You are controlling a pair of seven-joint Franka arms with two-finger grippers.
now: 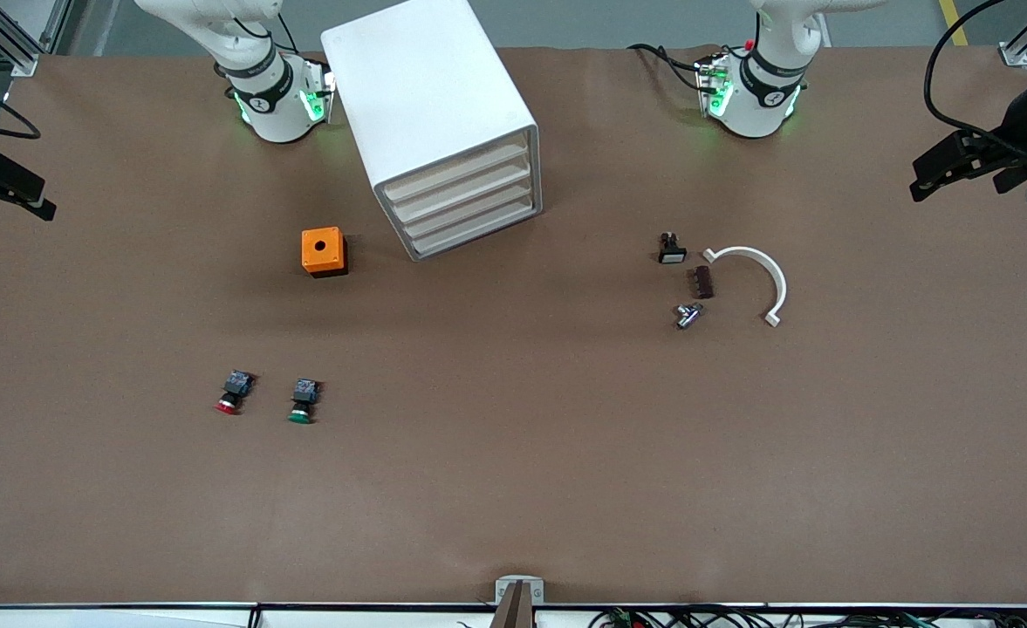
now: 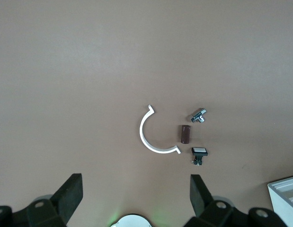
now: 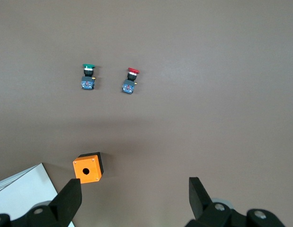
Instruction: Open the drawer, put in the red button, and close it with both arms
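Note:
The white cabinet stands near the robots' bases, between them, and all of its drawers are shut. The red button lies on the table nearer the front camera, beside a green-capped one. It also shows in the right wrist view. My right gripper hangs open and empty over the right arm's end of the table, and it also shows in its own wrist view. My left gripper hangs open and empty over the left arm's end, and it also shows in its own wrist view.
An orange box with a round hole sits beside the cabinet, toward the right arm's end. Toward the left arm's end lie a white curved clip, a brown block, a small metal part and a black-and-white switch.

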